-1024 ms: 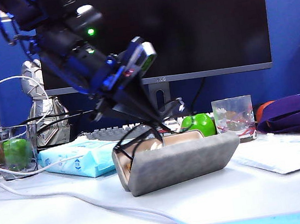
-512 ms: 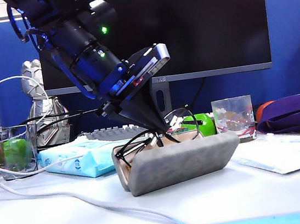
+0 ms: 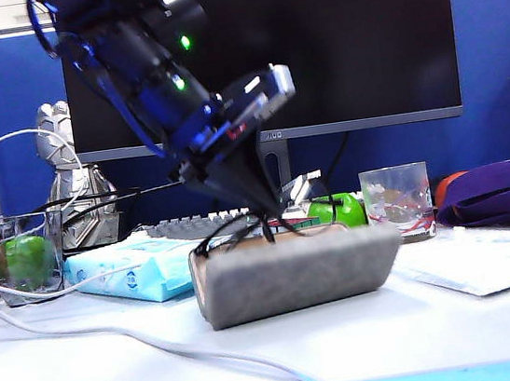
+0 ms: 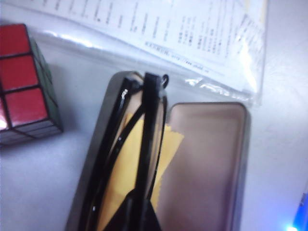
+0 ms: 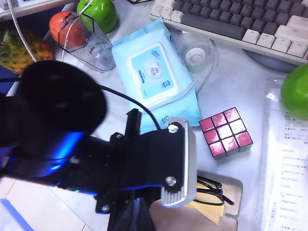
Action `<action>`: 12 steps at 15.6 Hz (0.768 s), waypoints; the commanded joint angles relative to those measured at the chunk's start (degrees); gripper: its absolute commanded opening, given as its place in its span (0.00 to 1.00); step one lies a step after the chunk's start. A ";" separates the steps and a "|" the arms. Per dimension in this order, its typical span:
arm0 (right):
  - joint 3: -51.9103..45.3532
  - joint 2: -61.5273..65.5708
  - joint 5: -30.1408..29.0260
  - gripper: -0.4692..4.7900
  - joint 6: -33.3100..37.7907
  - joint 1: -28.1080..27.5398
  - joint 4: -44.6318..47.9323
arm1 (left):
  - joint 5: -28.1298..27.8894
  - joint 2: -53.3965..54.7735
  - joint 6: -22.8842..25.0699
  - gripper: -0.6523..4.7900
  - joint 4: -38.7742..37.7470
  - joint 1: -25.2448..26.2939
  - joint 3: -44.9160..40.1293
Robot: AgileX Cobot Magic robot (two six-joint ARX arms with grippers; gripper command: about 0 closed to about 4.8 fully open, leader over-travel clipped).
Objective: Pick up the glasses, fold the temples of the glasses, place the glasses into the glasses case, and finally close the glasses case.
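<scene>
The grey glasses case (image 3: 290, 275) lies open at the table's centre, its beige inside (image 4: 207, 159) facing up in the left wrist view. The glasses (image 4: 144, 130), dark-rimmed with folded temples, are held at the rim of one half of the case (image 5: 230, 188) over a yellow cloth (image 4: 127, 163). My left gripper (image 4: 137, 214) is shut on the glasses and points down into the case (image 3: 264, 225). My right gripper (image 5: 134, 219) is shut on nothing and hangs high above the left arm. In the right wrist view the glasses (image 5: 214, 190) stick out past the left wrist.
A Rubik's cube (image 5: 224, 131) sits close behind the case. A blue tissue pack (image 3: 134, 267) lies to its left. Behind stand a keyboard (image 5: 240, 24), a green apple (image 3: 337, 210) and a swirled tumbler (image 3: 397, 200). A square glass (image 3: 26, 253) stands far left and papers (image 3: 490, 258) lie right. A white cable (image 3: 114, 331) crosses the front.
My left arm has turned the glasses a little over the case. The case's front has shifted slightly and still sits at a slant. The right arm has not moved.
</scene>
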 commanded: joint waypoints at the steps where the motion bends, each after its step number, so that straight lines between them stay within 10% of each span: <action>1: 0.33 -0.35 -0.28 0.08 -0.31 0.09 -0.04 | -0.11 1.51 3.34 0.11 -2.82 -0.44 1.92; 12: 0.33 -0.46 -1.73 0.08 -0.72 0.09 0.02 | -2.56 5.03 8.68 0.13 -1.64 -2.54 2.38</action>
